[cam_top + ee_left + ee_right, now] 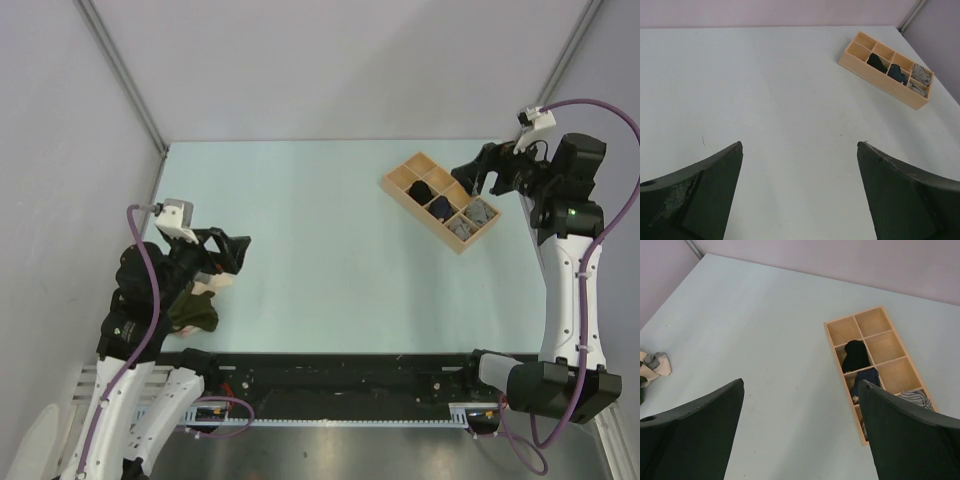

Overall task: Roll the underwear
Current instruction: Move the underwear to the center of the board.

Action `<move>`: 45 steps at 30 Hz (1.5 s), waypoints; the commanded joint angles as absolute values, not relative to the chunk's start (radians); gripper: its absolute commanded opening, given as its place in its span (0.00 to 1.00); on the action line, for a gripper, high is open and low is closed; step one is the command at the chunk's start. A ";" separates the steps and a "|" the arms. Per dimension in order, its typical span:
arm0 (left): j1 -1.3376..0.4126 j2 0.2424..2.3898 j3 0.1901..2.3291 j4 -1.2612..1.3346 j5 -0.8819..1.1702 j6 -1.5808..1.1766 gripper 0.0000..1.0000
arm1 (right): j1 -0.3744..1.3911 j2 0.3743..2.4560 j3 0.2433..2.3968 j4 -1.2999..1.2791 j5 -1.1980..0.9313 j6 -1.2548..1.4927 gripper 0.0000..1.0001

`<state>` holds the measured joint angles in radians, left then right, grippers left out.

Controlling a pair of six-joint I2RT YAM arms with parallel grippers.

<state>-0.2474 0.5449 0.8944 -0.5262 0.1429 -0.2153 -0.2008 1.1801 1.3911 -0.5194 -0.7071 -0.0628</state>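
A small pile of underwear lies at the near left of the table, partly under my left arm: a dark olive green garment [195,316] and a pale pink-beige one [211,289]. The pile's edge [653,367] also shows in the right wrist view. My left gripper [235,258] [800,145] is open and empty, just right of the pile above bare table. My right gripper [468,180] [801,382] is open and empty, raised beside the wooden tray [410,178]. A black garment [856,355], a navy one [867,377] and a grey striped one [914,399] sit in tray compartments.
The compartment tray [875,75] [885,347] stands at the far right of the pale table. Grey walls close in the back and both sides. The black rail with the arm bases [350,375] runs along the near edge.
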 commanded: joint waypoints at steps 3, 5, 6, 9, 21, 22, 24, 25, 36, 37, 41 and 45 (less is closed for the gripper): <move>-0.242 0.535 0.899 -0.492 0.114 -0.201 1.00 | -0.206 1.177 1.390 -0.468 -0.752 -0.041 1.00; -0.242 0.534 0.879 -0.488 0.062 -0.218 1.00 | -0.204 1.196 1.381 -0.472 -0.805 -0.052 1.00; -0.242 0.535 0.873 -0.486 0.033 -0.230 1.00 | -0.203 1.204 1.373 -0.469 -0.833 -0.083 1.00; -0.236 0.563 0.862 -0.495 -0.037 -0.238 1.00 | -0.189 1.238 1.348 -0.485 -0.977 -0.156 1.00; 0.247 0.825 0.790 -0.532 0.246 -0.310 1.00 | 0.080 1.391 1.261 -0.653 -0.887 -0.451 1.00; 0.248 0.856 0.823 -0.549 0.209 -0.313 0.98 | 0.110 1.402 1.261 -0.660 -0.870 -0.459 1.00; 0.244 0.963 0.850 -0.595 0.137 -0.295 0.92 | 0.133 1.411 1.261 -0.660 -0.829 -0.477 1.00; 0.244 1.003 0.871 -0.607 0.085 -0.284 0.91 | 0.155 1.419 1.261 -0.663 -0.822 -0.482 1.00; -0.033 1.564 1.087 -0.765 -0.342 -0.143 0.60 | 0.247 1.450 1.262 -0.689 -0.779 -0.531 1.00; -0.061 1.616 1.101 -0.775 -0.365 -0.135 0.60 | 0.250 1.451 1.262 -0.690 -0.779 -0.531 1.00; -0.094 1.686 1.121 -0.796 -0.347 -0.104 0.57 | 0.249 1.454 1.262 -0.692 -0.761 -0.537 1.00; -0.094 1.700 1.124 -0.785 -0.328 -0.083 0.57 | 0.249 1.462 1.262 -0.693 -0.756 -0.537 1.00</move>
<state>-0.0929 1.7084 1.0756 -0.7670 -0.2974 -0.1299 0.2455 1.4551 1.2495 -0.6895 -0.7670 -0.5182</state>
